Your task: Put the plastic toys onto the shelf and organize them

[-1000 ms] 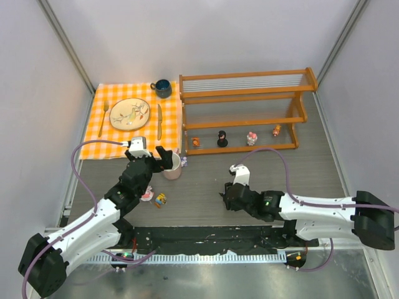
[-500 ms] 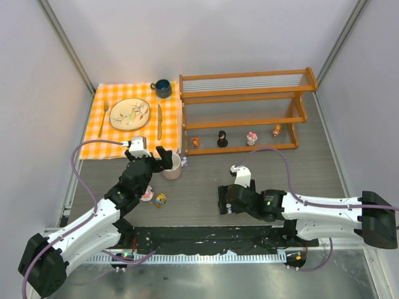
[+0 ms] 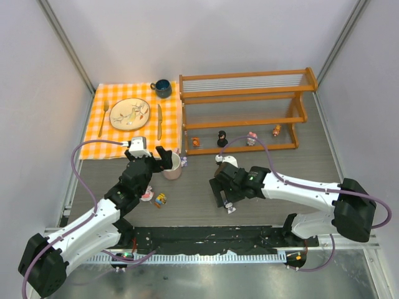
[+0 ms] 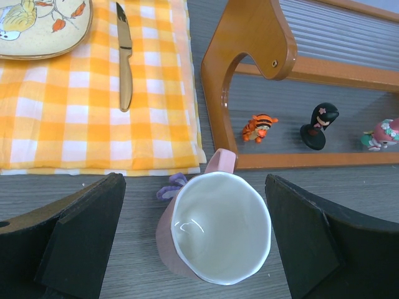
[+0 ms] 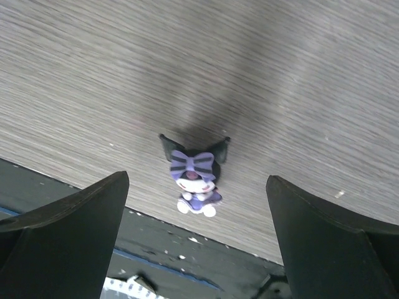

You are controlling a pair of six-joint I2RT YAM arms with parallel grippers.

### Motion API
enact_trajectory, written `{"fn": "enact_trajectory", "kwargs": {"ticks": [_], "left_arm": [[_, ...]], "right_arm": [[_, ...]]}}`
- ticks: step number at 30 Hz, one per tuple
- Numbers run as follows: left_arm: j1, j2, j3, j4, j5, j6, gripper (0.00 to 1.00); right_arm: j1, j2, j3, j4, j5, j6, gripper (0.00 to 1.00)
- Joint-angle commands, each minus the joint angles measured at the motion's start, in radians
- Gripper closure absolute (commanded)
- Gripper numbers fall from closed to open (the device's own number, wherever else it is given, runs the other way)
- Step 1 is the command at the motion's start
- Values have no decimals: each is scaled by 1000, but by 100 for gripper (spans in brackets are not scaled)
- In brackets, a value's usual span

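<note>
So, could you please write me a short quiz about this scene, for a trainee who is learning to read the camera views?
1. Multiple choice: how many toys stand in the lowest tier of the shelf? A two, B four, C seven.
2. True or false: the right gripper is shut on the purple-bow toy.
3. Short answer: which object stands between the open fingers of the left gripper?
Key: 1 B. 2 False: its jaws are open and the toy lies free on the table below. 3 The mug.
</note>
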Motion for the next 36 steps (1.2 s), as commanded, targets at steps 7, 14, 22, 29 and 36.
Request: {"fn": "enact_trajectory", "kwargs": {"ticks": [7, 14, 22, 29, 36], "left_arm": [[8, 3, 4, 47, -26, 10, 0], [6, 2, 4, 47, -24, 10, 0], [6, 11, 4, 53, -16, 10, 0], [6, 9, 4, 54, -15, 10, 0], [6, 11, 4, 54, -9, 11, 0]], "right_arm": [[-39, -7, 16, -85, -91, -85, 11], [-39, 45, 11, -65, -121, -120, 18], [-51, 127, 32, -40, -134, -168, 20], [-82, 159, 49, -22, -157, -204, 26], [-102, 180, 56, -2, -183, -218, 36]]}}
